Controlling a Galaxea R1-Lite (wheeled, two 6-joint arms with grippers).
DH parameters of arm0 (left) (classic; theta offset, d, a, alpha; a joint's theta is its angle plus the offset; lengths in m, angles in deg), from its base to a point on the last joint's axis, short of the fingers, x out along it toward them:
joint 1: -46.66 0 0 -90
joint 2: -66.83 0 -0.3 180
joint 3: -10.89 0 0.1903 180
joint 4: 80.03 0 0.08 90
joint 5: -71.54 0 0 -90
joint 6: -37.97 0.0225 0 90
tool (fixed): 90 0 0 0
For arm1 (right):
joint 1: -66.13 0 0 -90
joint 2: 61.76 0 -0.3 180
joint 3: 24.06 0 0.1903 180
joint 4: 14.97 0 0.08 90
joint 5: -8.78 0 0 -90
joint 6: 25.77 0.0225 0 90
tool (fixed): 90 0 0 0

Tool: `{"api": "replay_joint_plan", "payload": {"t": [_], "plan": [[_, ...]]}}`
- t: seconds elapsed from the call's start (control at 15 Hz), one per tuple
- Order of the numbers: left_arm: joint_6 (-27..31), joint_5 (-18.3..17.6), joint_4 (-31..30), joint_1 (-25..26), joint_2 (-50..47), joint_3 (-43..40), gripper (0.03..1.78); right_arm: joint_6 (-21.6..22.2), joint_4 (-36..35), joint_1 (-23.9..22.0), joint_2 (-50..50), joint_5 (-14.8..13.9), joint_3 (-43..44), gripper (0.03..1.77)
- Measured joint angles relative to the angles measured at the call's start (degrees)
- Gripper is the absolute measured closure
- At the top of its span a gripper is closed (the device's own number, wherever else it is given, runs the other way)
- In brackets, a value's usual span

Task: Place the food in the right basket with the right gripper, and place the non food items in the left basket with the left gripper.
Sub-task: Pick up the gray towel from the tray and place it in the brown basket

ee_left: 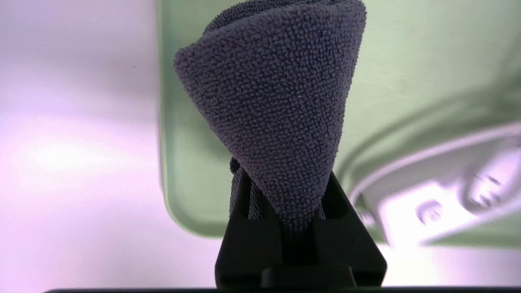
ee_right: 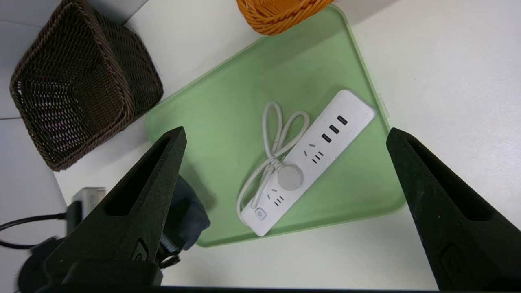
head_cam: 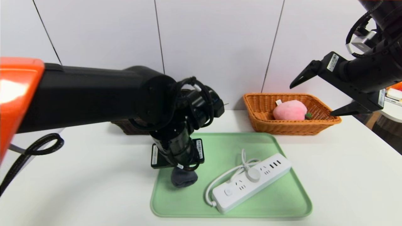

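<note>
Over the tray's left edge: the left gripper (head_cam: 183,168) points down, its black fingers (ee_left: 248,219) clamped on the dark grey rolled towel (head_cam: 184,177).
Towel: it hangs from the left gripper with its long axis roughly vertical; in the left wrist view it fans out wide away from the fingers. Whether its lower end touches the green tray (head_cam: 282,201) cannot be told.
Power strip: the white power strip (head_cam: 251,182) lies flat on the tray's right half, long axis diagonal, switch end toward the robot, USB end toward the orange-tan basket (head_cam: 263,121). Its white cord (ee_right: 276,142) is looped beside it and the round plug sits in a socket mid-body.
Peach: the pink plush peach (head_cam: 289,110) sits inside the orange-tan basket at the table's rear right, green leaf to the right, white tag at its upper left.
Dark basket: the dark brown basket (ee_right: 77,81) stands at the rear left, mostly hidden behind the left arm in the head view.
Right gripper: the right gripper (head_cam: 317,95) is raised above the orange-tan basket, fingers spread wide, holding nothing.
Writing: white labels on both grippers and marks on the strip are too small to read.
</note>
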Motion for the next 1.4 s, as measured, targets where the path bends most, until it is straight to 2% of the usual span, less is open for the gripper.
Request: {"api": "replay_joint_plan", "payload": {"t": [0.2, 0.33, 0.4, 0.53, 0.8, 1.0, 1.4], "plan": [[5.4, 0.8, 4.6, -0.5, -4.2, 7.6, 1.62, 0.1, 0.2, 0.0, -0.4, 2.6, -0.2, 0.10], [11.0, 3.9, 4.0, 1.5, -6.3, 10.5, 1.62, 0.0, 0.3, -0.3, -1.0, 2.8, -0.3, 0.10], [14.2, 5.8, 2.5, 3.4, -7.0, 11.1, 1.62, 0.0, 0.3, -0.4, -1.3, 2.9, -0.3, 0.10], [18.5, 7.0, -0.1, 7.8, -7.9, 11.5, 1.62, 0.0, 0.5, -0.4, -1.8, 3.0, -0.3, 0.10], [27.7, 7.1, -7.2, 19.3, -7.6, 11.6, 1.62, 0.0, 0.5, -0.5, -2.8, 3.1, -0.4, 0.10], [35.0, 6.8, -14.4, 24.9, -4.4, 11.6, 1.62, 0.0, 0.6, -0.2, -3.6, 3.0, -0.6, 0.10], [37.5, 5.6, -17.8, 29.7, 2.0, 11.7, 1.62, -0.1, 0.5, -0.5, -6.7, 3.1, -4.3, 0.10]]}}
